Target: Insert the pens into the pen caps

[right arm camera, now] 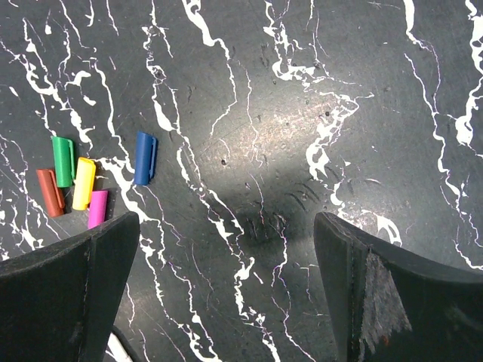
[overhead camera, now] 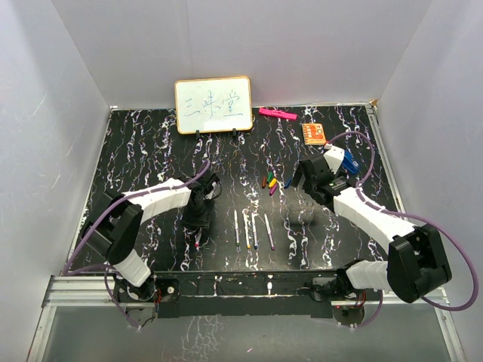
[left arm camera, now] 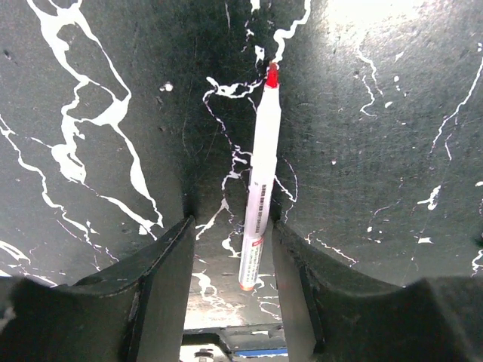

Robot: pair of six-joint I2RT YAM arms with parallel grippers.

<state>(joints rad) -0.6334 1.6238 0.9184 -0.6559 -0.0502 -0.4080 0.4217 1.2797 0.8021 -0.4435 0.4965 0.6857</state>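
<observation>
Black marbled counter (overhead camera: 136,151): whiteboard (overhead camera: 213,105) far centre, pink marker (overhead camera: 277,114) and orange card (overhead camera: 315,133) far right, five caps (overhead camera: 269,182) right of centre, four pens (overhead camera: 254,230) near centre.

A black marbled table (overhead camera: 143,151) is boxed in by white walls (overhead camera: 75,60). The table's left part lies bare around the left gripper (left arm camera: 232,230), whose fingers straddle a red pen (left arm camera: 259,196) with a gap on one side. Four pens (overhead camera: 253,230) in a row and five caps (overhead camera: 270,182) crowd the middle. The right gripper (right arm camera: 226,226) gapes over bare tabletop, with the caps just to its left. A whiteboard (overhead camera: 213,105), pink marker (overhead camera: 277,114) and orange card (overhead camera: 315,133) line the back edge.
</observation>
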